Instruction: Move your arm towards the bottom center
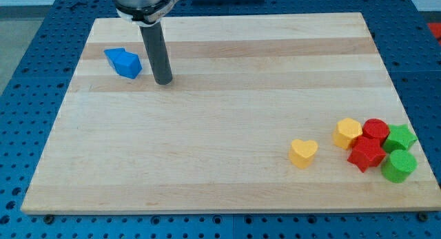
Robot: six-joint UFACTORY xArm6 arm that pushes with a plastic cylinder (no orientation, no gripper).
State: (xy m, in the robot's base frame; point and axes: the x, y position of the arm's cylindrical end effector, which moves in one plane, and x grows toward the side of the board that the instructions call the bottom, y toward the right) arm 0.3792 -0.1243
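My tip (163,81) rests on wooden desk (207,163), far-left part, just right of blue blocks (124,63), apart from them. Two blue blocks, touching: one triangular, one a cube. No hand on this arm, only straight dark rod, so no open or closed state to report. Near-centre of desk lies well away from tip. Yellow heart block (303,152) near right. Further right, tight cluster: yellow hexagonal block (348,133), red cylinder (375,130), red star-like block (366,154), green star-like block (400,138), green cylinder (399,166).
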